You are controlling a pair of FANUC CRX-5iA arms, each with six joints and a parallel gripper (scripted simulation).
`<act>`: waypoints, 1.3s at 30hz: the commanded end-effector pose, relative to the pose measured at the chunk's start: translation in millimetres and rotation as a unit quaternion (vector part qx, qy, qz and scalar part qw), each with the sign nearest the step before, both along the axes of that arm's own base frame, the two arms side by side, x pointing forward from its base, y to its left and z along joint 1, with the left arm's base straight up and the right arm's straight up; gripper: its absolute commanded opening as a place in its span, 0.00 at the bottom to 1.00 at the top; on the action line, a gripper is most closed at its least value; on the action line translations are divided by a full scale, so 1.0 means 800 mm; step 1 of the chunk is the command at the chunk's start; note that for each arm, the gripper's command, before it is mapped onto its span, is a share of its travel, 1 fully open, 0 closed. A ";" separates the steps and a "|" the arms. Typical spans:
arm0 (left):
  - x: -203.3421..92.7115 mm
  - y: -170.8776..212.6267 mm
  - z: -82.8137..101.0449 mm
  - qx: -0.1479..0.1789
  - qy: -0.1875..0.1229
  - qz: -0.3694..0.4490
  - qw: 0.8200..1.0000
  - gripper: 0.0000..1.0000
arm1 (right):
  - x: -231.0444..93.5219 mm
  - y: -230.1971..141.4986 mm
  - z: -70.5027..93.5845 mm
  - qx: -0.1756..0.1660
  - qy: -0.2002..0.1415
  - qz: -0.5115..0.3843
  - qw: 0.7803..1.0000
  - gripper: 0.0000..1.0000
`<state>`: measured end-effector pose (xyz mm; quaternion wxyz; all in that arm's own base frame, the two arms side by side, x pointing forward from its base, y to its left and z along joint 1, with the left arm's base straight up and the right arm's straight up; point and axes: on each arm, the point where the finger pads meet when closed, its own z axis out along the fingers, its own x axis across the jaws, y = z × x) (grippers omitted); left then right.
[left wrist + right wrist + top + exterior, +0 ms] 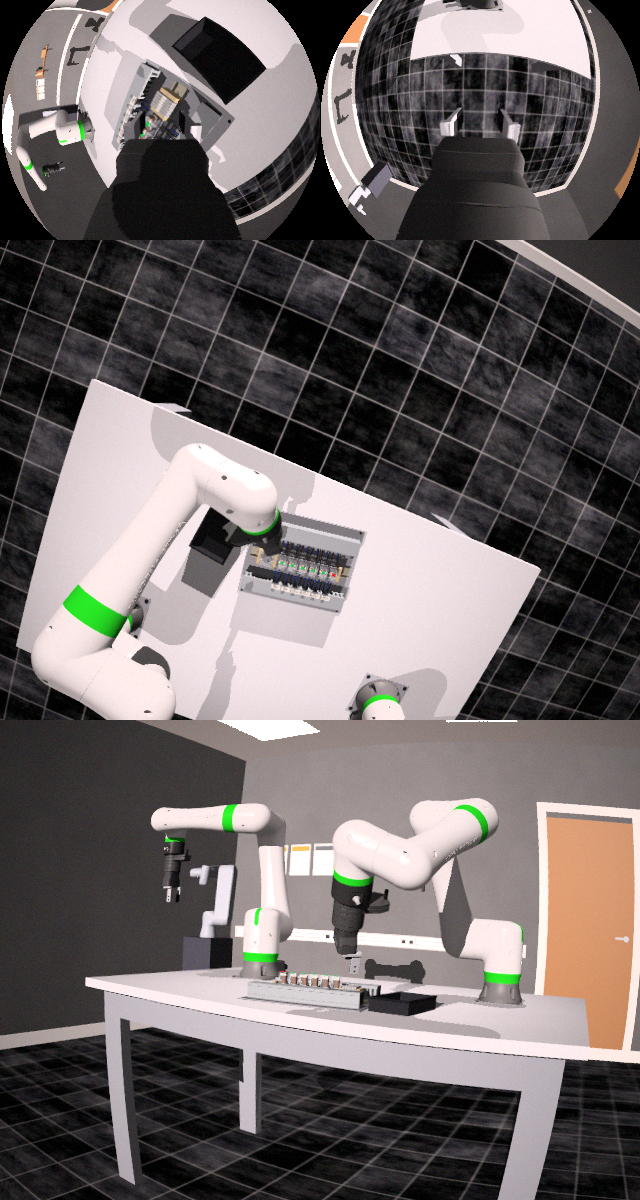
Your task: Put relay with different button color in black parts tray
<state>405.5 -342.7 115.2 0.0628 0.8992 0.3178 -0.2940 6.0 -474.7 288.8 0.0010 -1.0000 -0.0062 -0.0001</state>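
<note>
The relay panel (320, 532) (305, 994) (220, 123) lies flat on the table. The red-button relay (333, 574) (283, 978) is at the row's end farthest from the black tray (210, 548) (386, 1005) (235, 65). The other relays (302, 568) (314, 981) have green buttons and look upright and level. The tray looks empty in the left wrist view. My left gripper (353, 963) (162, 118) is open, pointing down above the panel's tray-side end, away from the red-button relay. My right gripper (172, 895) (480, 115) is open and empty, high beyond the table edge.
A cream terminal block (164, 103) sits in the panel beside the green-button end of the row. Wires and black ducts run along both sides of the relays. The left forearm (149, 529) reaches over the table next to the tray.
</note>
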 end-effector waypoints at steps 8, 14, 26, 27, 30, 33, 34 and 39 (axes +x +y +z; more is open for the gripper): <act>-0.029 -0.052 0.000 0.054 -0.121 -0.119 0.984 0.98 | 0.000 0.000 0.001 -0.001 0.000 0.000 1.000 1.00; -0.039 -0.079 0.008 0.070 -0.186 -0.176 0.964 0.98 | 0.000 0.000 0.001 -0.001 0.000 0.000 1.000 1.00; -0.048 -0.113 0.025 0.080 -0.259 -0.236 0.933 0.98 | 0.000 0.000 0.001 -0.001 0.000 0.000 1.000 1.00; -0.049 -0.115 0.027 0.080 -0.263 -0.239 0.931 0.98 | 0.000 0.000 0.001 -0.001 0.000 0.000 1.000 1.00; -0.050 -0.120 0.030 0.081 -0.275 -0.248 0.925 0.98 | 0.000 0.000 0.001 -0.001 0.000 0.000 1.000 1.00; -0.051 -0.124 0.032 0.081 -0.282 -0.254 0.921 0.98 | 0.000 0.000 0.001 -0.001 0.000 0.000 1.000 1.00; -0.051 -0.125 0.033 0.081 -0.284 -0.255 0.921 0.98 | 0.000 0.000 0.001 -0.001 0.000 0.000 1.000 1.00; -0.052 -0.127 0.034 0.081 -0.288 -0.258 0.919 0.98 | 0.000 0.000 0.001 -0.001 0.000 0.000 1.000 1.00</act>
